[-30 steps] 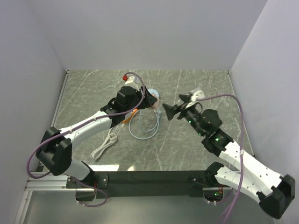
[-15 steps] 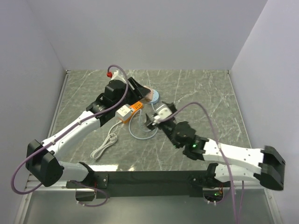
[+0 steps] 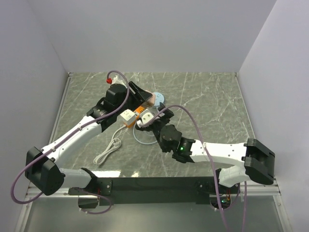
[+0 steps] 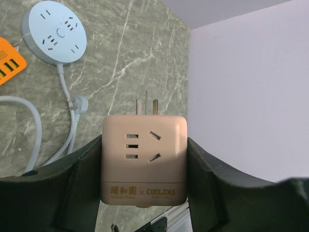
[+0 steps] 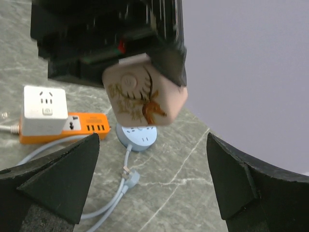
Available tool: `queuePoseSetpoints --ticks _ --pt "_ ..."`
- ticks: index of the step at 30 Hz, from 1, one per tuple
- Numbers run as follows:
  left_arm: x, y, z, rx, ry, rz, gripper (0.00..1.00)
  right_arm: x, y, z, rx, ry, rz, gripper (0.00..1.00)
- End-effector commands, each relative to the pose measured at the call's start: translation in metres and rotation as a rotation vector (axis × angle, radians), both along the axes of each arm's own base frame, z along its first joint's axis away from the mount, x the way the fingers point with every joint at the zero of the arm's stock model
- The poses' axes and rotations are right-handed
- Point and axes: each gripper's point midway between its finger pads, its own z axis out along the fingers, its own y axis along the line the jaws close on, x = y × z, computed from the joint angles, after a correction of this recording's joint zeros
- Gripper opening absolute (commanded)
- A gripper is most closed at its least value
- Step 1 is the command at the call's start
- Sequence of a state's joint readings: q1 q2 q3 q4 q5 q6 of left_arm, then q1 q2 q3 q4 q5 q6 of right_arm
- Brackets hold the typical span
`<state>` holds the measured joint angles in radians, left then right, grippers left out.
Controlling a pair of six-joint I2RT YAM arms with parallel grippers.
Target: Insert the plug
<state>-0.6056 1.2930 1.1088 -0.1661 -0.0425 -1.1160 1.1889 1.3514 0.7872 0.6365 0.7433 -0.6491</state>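
White cord (image 3: 108, 151): one, lying looped on the table (image 3: 207, 96), leftmost.
Left gripper (image 4: 144, 166): clamping the one beige cube plug (image 4: 144, 140) by its sides, holding it off the table, prongs pointing away.
Orange power strip (image 5: 87, 126): one, lying flat, carrying one white cube adapter (image 5: 45, 110).
Round blue socket (image 4: 54, 32): one, lying just beyond the strip, trailing one cable.
Right gripper (image 5: 152, 140): gaping wide, gripping nothing, facing the plug.

Looking like a robot lab test cell: plain pale wall panels (image 3: 154, 34) are boxing in a marble-patterned table (image 3: 207, 96) on its left, right and far sides. A black mounting bar (image 3: 154, 183) and an aluminium rail (image 3: 24, 215) are sitting at the table's near edge, with purple cables (image 3: 13, 188) trailing beside it.
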Motion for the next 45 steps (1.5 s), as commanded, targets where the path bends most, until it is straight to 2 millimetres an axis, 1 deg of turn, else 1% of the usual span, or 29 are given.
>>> queuePoseSetpoints --ticks 1,2,4,5,6,7,11,15,17,19,20,22,23,25,26,27,31,32,35,36,37,38,39,40,41,42,43,44,45 --pt "-0.006 0.0 0.029 -0.081 -0.056 -0.003 0.01 0.005 0.008 0.031 0.062 -0.045 -0.037 0.97" --pt "-0.007 0.0 0.029 -0.087 -0.054 -0.005 0.01 0.007 0.012 0.026 0.043 -0.037 -0.035 0.96" --pt "-0.008 0.0 0.03 -0.095 -0.054 -0.008 0.01 0.008 0.017 0.027 0.044 -0.033 -0.027 0.96" --pt "-0.008 -0.001 0.03 -0.099 -0.051 -0.008 0.01 0.009 0.02 0.023 0.028 -0.025 -0.023 0.95" --pt "-0.008 0.0 0.029 -0.099 -0.054 -0.007 0.01 0.009 0.022 0.025 0.031 -0.024 -0.02 0.94" --pt "-0.009 0.0 0.03 -0.101 -0.052 -0.004 0.01 0.009 0.024 0.022 0.024 -0.017 -0.02 0.93" --pt "-0.01 0.001 0.032 -0.1 -0.058 -0.004 0.01 0.012 0.028 0.009 -0.021 0.009 -0.028 0.92" --pt "-0.011 0.005 0.035 -0.096 -0.065 0.01 0.01 0.013 0.028 -0.001 -0.044 0.029 -0.037 0.9" --pt "-0.013 0.004 0.035 -0.101 -0.065 0.0 0.01 0.015 0.026 -0.001 -0.039 0.021 -0.05 0.88" --pt "-0.015 0.004 0.035 -0.107 -0.066 -0.007 0.01 0.018 0.023 -0.001 -0.046 0.019 -0.064 0.82" --pt "-0.016 0.004 0.035 -0.108 -0.067 -0.009 0.01 0.019 0.022 -0.002 -0.048 0.019 -0.071 0.77" --pt "-0.018 0.005 0.034 -0.106 -0.063 -0.011 0.01 0.021 0.022 0.003 -0.042 0.008 -0.078 0.72" --pt "-0.019 0.005 0.035 -0.109 -0.065 -0.013 0.01 0.023 0.023 0.004 -0.039 0.007 -0.076 0.67" --pt "-0.022 0.004 0.036 -0.12 -0.068 -0.019 0.01 0.025 0.025 0.002 -0.042 0.014 -0.07 0.62" --pt "-0.023 0.003 0.036 -0.122 -0.069 -0.02 0.01 0.026 0.026 0.001 -0.045 0.016 -0.073 0.57" --pt "-0.023 0.003 0.039 -0.125 -0.075 -0.022 0.01 0.027 0.028 0.001 -0.045 0.015 -0.073 0.54" --pt "-0.027 -0.003 0.035 -0.122 -0.064 -0.038 0.01 0.029 0.031 -0.004 -0.041 0.024 -0.067 0.47" --pt "-0.026 -0.005 0.034 -0.123 -0.062 -0.04 0.01 0.029 0.032 -0.003 -0.032 0.025 -0.059 0.4" --pt "-0.026 -0.009 0.027 -0.124 -0.046 -0.049 0.01 0.031 0.029 -0.006 -0.011 0.038 -0.06 0.33" --pt "-0.026 -0.01 0.021 -0.119 -0.033 -0.046 0.01 0.031 0.029 -0.007 -0.004 0.043 -0.054 0.33" --pt "-0.025 -0.01 0.018 -0.121 -0.028 -0.041 0.01 0.031 0.027 -0.006 0.025 0.051 -0.048 0.32" --pt "-0.024 -0.011 0.017 -0.13 -0.027 -0.041 0.01 0.03 0.025 -0.009 0.037 0.055 -0.039 0.3" --pt "-0.024 -0.012 0.011 -0.129 -0.013 -0.043 0.01 0.031 0.023 -0.01 0.052 0.057 -0.037 0.27" --pt "-0.023 -0.013 0.009 -0.13 -0.009 -0.042 0.01 0.029 0.02 -0.006 0.088 0.061 -0.028 0.22" --pt "-0.022 -0.014 0.006 -0.128 -0.004 -0.041 0.01 0.029 0.019 -0.01 0.091 0.073 -0.016 0.17" --pt "-0.023 -0.019 0.004 -0.137 0.008 -0.065 0.01 0.028 0.02 -0.011 0.115 0.088 0.009 0.16" --pt "-0.023 -0.021 0.002 -0.136 0.011 -0.071 0.01 0.027 0.019 -0.008 0.128 0.089 0.022 0.15" --pt "-0.023 -0.022 0.001 -0.138 0.017 -0.074 0.01 0.026 0.017 -0.011 0.136 0.092 0.031 0.15" --pt "-0.021 -0.024 -0.005 -0.13 0.028 -0.075 0.01 0.025 0.017 -0.011 0.144 0.095 0.041 0.14"
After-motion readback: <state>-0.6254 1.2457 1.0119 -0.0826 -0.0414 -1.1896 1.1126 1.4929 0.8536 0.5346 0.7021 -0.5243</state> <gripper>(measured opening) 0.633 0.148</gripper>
